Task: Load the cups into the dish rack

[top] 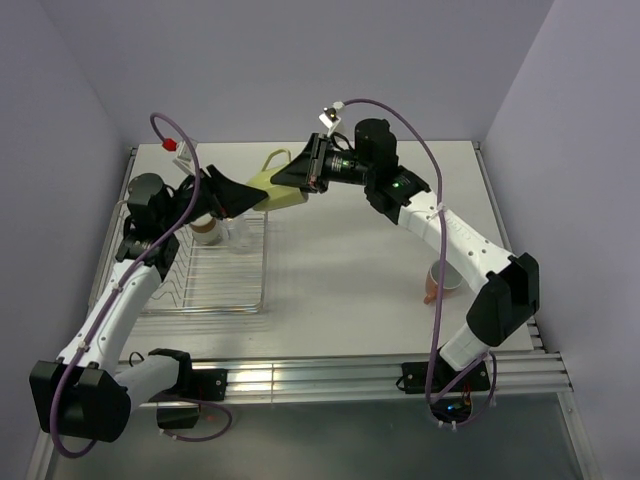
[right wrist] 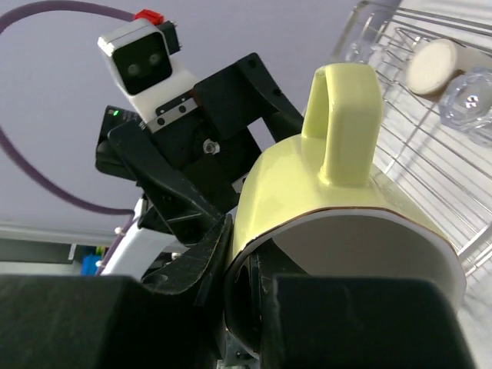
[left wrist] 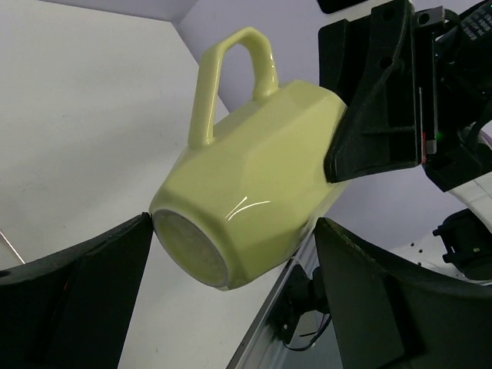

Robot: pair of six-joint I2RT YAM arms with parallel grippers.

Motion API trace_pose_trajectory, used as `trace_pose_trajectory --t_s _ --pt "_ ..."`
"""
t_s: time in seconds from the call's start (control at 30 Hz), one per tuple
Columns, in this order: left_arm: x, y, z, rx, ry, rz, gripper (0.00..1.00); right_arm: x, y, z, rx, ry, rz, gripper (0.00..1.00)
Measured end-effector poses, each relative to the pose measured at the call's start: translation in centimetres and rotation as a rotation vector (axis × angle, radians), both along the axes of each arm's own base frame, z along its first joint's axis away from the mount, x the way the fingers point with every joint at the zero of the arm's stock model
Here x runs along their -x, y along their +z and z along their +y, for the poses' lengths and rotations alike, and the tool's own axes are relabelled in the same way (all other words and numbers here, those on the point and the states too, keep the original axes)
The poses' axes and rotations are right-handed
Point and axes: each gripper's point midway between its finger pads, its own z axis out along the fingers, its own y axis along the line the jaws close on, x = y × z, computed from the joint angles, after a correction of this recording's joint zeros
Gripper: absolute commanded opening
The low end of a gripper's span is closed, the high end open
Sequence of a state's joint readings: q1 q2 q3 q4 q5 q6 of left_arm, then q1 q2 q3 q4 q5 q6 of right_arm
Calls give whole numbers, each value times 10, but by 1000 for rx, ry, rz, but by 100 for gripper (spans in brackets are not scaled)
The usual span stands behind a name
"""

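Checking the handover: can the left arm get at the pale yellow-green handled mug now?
Likely yes: the left gripper, jaws open, flanks the mug at its base; the right gripper pinches the rim.

rack (top: 265,270) | left on table (top: 350,270) | mug (top: 285,197) | above rack's far-right corner

Both arms are reaching inward, grippers facing each other.
Left gripper (top: 243,196) is gaping wide; right gripper (top: 296,173) is pinching the mug (top: 277,191) rim.
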State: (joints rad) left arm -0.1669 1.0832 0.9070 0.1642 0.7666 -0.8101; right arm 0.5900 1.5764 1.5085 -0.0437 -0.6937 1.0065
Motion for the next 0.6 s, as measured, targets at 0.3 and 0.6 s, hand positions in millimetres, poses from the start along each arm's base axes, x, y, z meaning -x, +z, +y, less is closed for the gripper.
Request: trace_pose_trajectory --t_s 0.3,0.6 --pt "12 14 -8 54 -82 -43 93 16 16 2 -182 105 41 0" --pt "25 25 -16 92 -151 -77 91 30 30 0 -271 176 42 0"
